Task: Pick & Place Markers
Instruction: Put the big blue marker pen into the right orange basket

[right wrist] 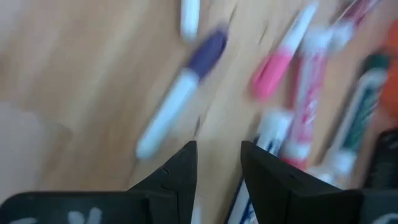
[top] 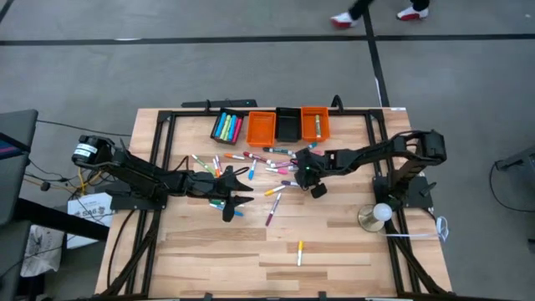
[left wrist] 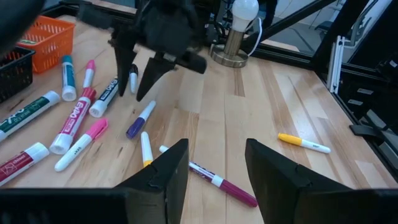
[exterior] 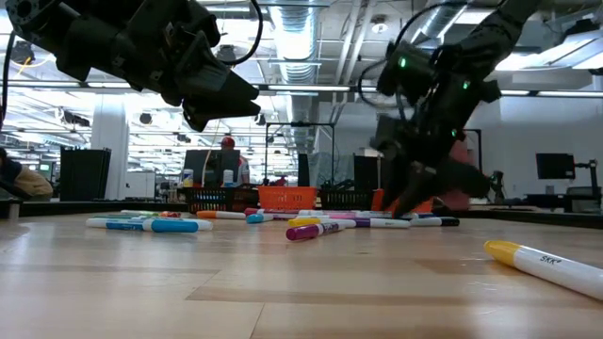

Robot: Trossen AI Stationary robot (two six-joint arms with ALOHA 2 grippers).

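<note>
Floor [top: 251, 50]: grey, crossed by dark lines.
Ceiling [exterior: 311, 38]: exposed pipes, strip lights.
Room: dark monitors [exterior: 554, 167] behind.
Person: red-white shoes [top: 341, 20] passing above.

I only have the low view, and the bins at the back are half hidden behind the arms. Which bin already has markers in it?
Observer: From above, the black bin at the left end of the row holds several markers.
Operator: Is the left hand carrying anything?
Observer: No. Its wrist view shows the left hand open and empty, with a magenta marker lying on the table just beyond the fingers.
Operator: And the right one?
Observer: The right hand is open and empty too, pointing down at a purple-capped marker.
</note>
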